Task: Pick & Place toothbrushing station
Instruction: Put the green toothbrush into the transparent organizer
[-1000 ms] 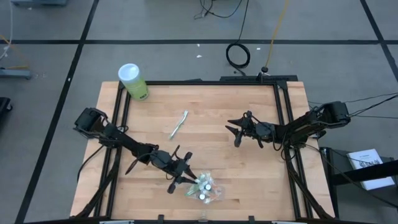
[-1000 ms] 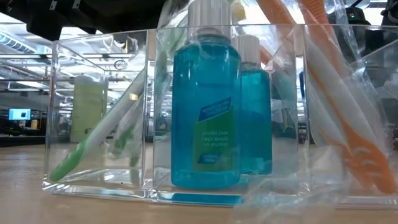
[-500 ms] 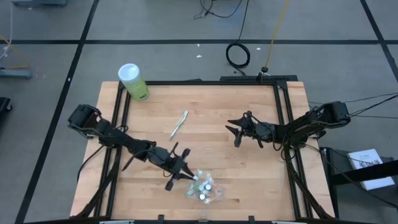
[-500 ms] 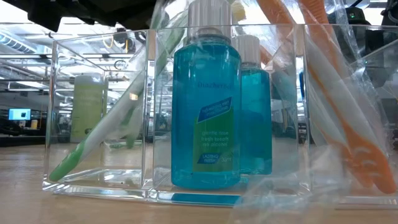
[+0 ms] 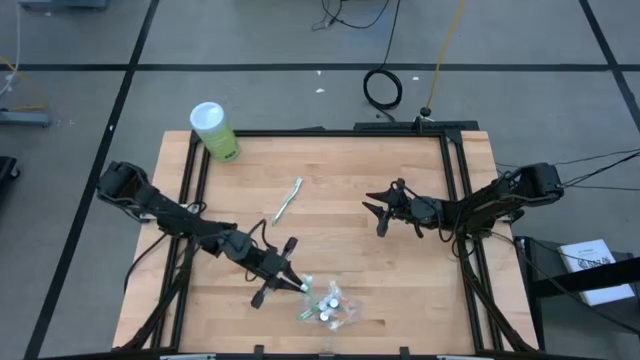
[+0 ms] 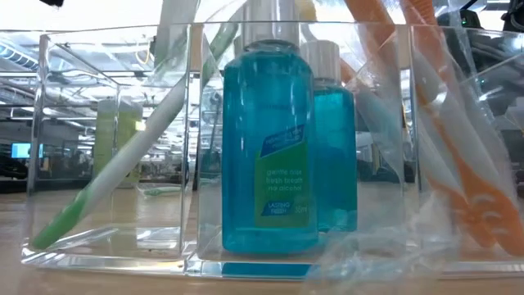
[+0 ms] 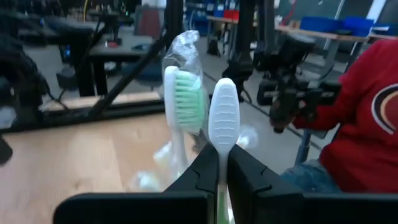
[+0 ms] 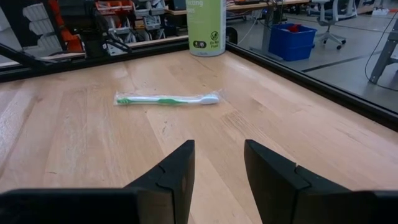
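A clear acrylic organizer [image 5: 326,306] stands near the table's front edge and fills the low view [image 6: 196,246]. It holds two blue white-capped bottles [image 6: 270,156]. Orange-pink toothbrushes in crinkly clear plastic [image 6: 458,164] are at its right. My left gripper [image 5: 284,276] is just left of the organizer, shut on a green-white toothbrush [image 7: 222,115]. A wrapped toothbrush with green bristles [image 7: 185,93] stands just behind the held one. Another wrapped green-white toothbrush [image 5: 288,200] lies flat mid-table. My right gripper [image 5: 381,216] hovers open and empty at centre right. My left gripper pinches the toothbrush's neck just below the white head [image 7: 221,163] between its two fingers. The head sticks out past the fingertips. In the low view a toothbrush slants through the left compartment with its green end [image 6: 51,233] on the organizer's floor. It is not the held one.
A green canister with a white lid [image 5: 214,130] stands at the far left corner. Black rails [image 5: 452,200] frame the table. A person in red [image 7: 367,124] is beyond the table. Bare wood lies between the arms and along the far side.
My left gripper has risen, still shut on the toothbrush. The toothbrush in the left compartment still slants about as much, and the organizer has slid a little toward the left.
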